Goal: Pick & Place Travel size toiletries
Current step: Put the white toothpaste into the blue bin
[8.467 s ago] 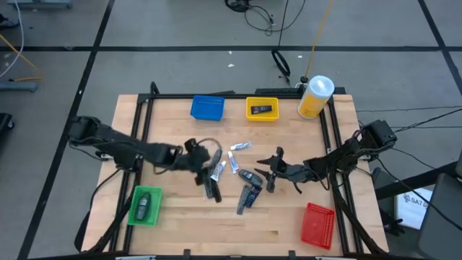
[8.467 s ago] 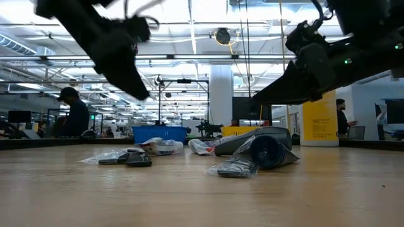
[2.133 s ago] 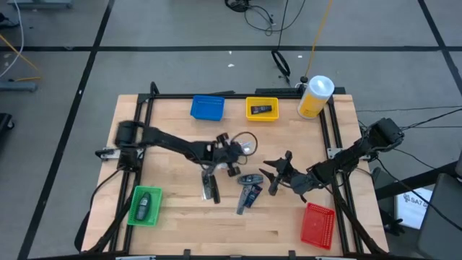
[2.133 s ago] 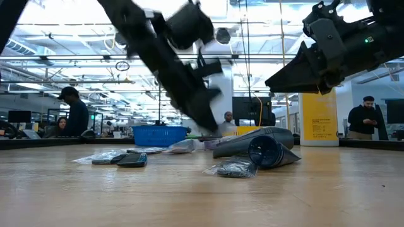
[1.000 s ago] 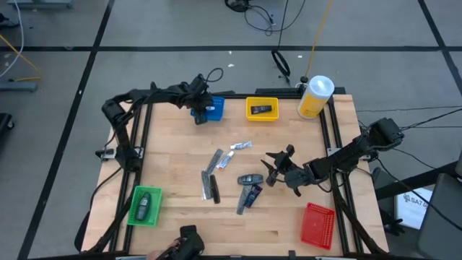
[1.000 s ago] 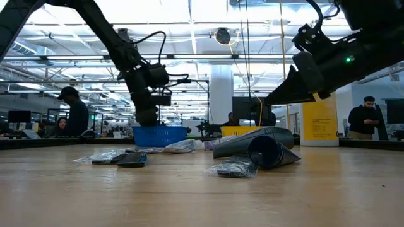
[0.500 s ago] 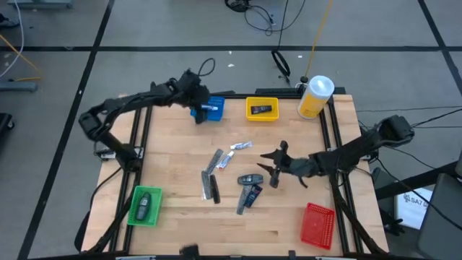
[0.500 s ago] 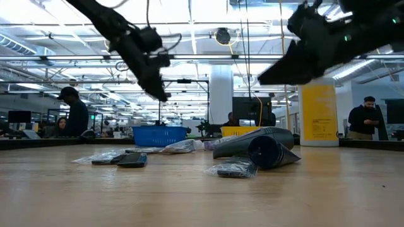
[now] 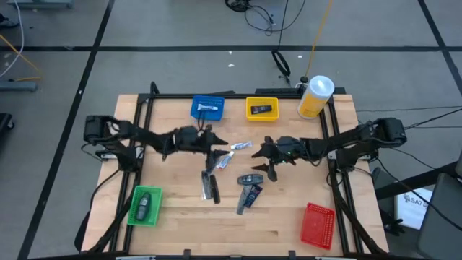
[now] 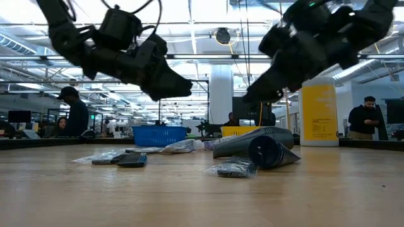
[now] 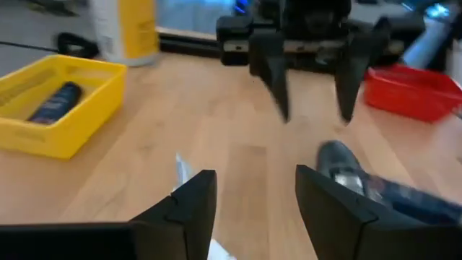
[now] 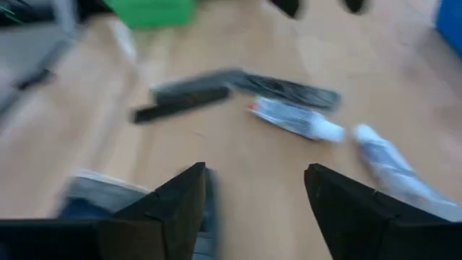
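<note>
The left gripper (image 9: 215, 143) is being held above the middle of the table (image 9: 289, 217), its fingers (image 11: 195, 206) spread apart with nothing between them. The right gripper (image 9: 261, 153) is being held facing it from the right side, also above the middle, its fingers (image 12: 180, 198) likewise parted and empty; in the low view both are seen hanging clear of the table top. The loose travel size toiletries are lying between and just in front of the two grippers: a white tube (image 9: 241, 146) and a silver-white tube (image 9: 223, 161) near the centre, a long grey tube (image 9: 214, 160) beside them, a black tube (image 9: 211, 188) toward the front edge, a dark bottle (image 9: 250, 178) and a blue-black tube (image 9: 249, 196) below the right gripper. One pale item is lying in the blue bin (image 9: 195, 114) at the back edge, one dark tube in the yellow bin (image 9: 250, 115) beside it, and one dark item in the green bin (image 9: 133, 214) at the front left corner. The red bin (image 9: 317, 225) is standing at the front right corner, and a big yellow bottle (image 9: 315, 97) at the back right corner. People (image 10: 77, 116) are being seen in the room behind the table.
</note>
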`<move>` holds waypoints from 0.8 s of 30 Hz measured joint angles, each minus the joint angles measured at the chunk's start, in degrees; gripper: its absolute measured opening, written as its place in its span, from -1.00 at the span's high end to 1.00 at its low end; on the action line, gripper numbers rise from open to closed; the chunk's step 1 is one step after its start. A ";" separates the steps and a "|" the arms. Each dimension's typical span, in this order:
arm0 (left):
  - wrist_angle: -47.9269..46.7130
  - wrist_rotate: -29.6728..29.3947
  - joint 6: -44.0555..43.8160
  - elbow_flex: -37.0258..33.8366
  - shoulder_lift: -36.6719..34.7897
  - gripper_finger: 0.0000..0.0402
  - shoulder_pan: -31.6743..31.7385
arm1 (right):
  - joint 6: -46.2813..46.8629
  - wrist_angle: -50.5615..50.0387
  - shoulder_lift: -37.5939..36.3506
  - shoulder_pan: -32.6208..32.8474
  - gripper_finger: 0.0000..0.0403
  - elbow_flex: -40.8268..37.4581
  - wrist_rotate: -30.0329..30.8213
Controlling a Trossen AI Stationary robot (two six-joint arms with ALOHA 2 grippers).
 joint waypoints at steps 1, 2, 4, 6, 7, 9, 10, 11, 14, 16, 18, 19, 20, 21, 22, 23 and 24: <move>2.96 -3.15 -1.02 -0.37 1.42 0.11 -1.43 | -0.94 -2.05 0.53 -0.75 -0.19 1.09 0.25; 5.38 -6.13 -1.75 -0.39 3.03 0.12 -2.83 | -1.66 -4.73 0.62 -1.42 -0.21 2.18 0.50; 7.97 -11.74 -2.77 -0.13 6.21 0.14 -5.07 | -2.29 -12.24 0.25 -2.71 -0.24 4.73 2.01; 8.08 -16.34 -3.69 0.93 9.34 0.16 -6.69 | -2.78 -21.57 -0.96 -3.58 -0.26 6.88 4.69; 8.13 -18.69 -4.15 1.42 10.76 0.17 -7.32 | -2.75 -26.09 -1.46 -4.01 -0.26 7.77 5.89; 8.09 -22.64 -5.45 2.05 13.45 0.18 -7.99 | -2.75 -32.22 -2.65 -4.44 -0.26 9.09 7.73; 8.11 -24.42 -6.23 2.44 14.74 0.18 -8.21 | -2.52 -34.02 -3.25 -4.61 -0.26 9.41 7.82; 8.13 -26.12 -6.91 2.58 15.87 0.18 -8.27 | -1.85 -34.51 -3.63 -4.89 -0.26 9.61 7.76; 7.61 -31.91 -9.79 2.54 18.10 0.18 -8.20 | 0.72 -33.21 -3.63 -6.06 -0.26 9.16 7.76; 5.20 -35.06 -12.44 2.05 18.32 0.18 -8.05 | 1.21 -29.10 -2.00 -6.87 -0.26 8.32 7.95; 3.65 -35.88 -13.33 2.11 18.32 0.19 -8.05 | 0.74 -22.47 0.00 -7.40 -0.26 6.81 7.74; 2.35 -35.93 -13.36 2.12 17.95 0.19 -7.94 | 0.09 -18.73 1.56 -7.67 -0.26 6.25 7.47; 0.51 -35.90 -13.41 2.12 17.23 0.18 -7.91 | -0.78 -14.01 3.45 -7.89 -0.26 6.13 7.45; -1.26 -35.88 -13.59 2.12 16.48 0.18 -7.89 | -1.72 -10.65 5.09 -8.14 -0.26 6.13 7.43; -2.40 -35.95 -13.87 2.12 15.93 0.18 -7.83 | -2.61 -8.31 6.52 -8.40 -0.26 6.13 7.42; -4.45 -36.01 -14.29 2.19 15.28 0.18 -7.82 | -3.36 -5.89 8.05 -8.74 -0.26 6.33 7.34; -7.70 -36.05 -14.55 2.14 14.10 0.19 -7.72 | -4.24 -3.54 9.89 -9.01 -0.26 7.15 7.06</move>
